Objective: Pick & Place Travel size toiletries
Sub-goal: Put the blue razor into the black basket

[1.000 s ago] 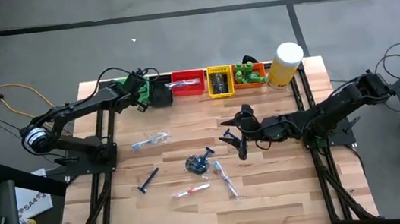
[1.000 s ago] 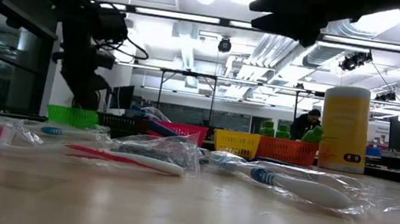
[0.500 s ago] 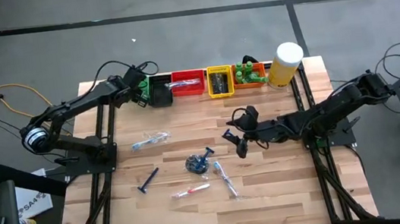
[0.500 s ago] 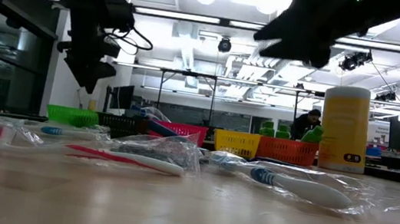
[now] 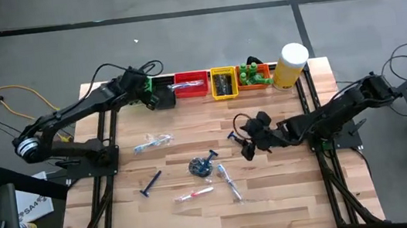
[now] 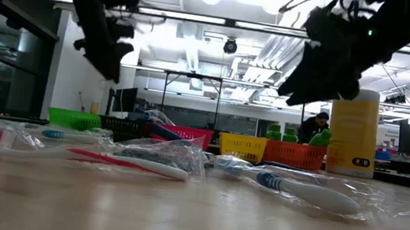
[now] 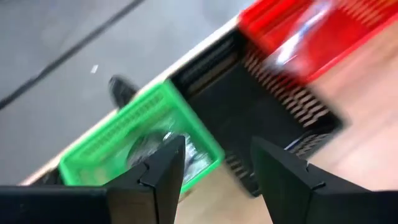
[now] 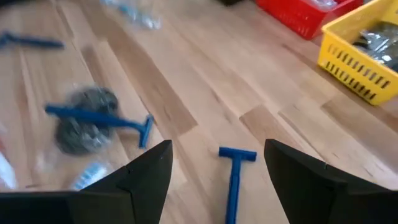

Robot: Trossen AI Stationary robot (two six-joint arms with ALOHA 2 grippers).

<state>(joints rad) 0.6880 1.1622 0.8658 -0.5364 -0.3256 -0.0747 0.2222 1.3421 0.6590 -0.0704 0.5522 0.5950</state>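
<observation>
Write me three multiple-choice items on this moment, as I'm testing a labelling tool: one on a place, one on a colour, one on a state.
1. Where does the left gripper hang?
A. over the green bin and black bin
B. over the table's middle
C. beside the cylinder

2. What colour is the bin next to the pale-yellow cylinder?
A. red
B. orange
C. green

3. How does the right gripper stand?
A. shut on a razor
B. open and empty
C. shut on nothing

Answers:
1 A, its wrist view shows both bins just ahead.
2 B, the orange bin stands beside it.
3 B, its fingers are apart, with the blue razor lying on the table beyond.
</observation>
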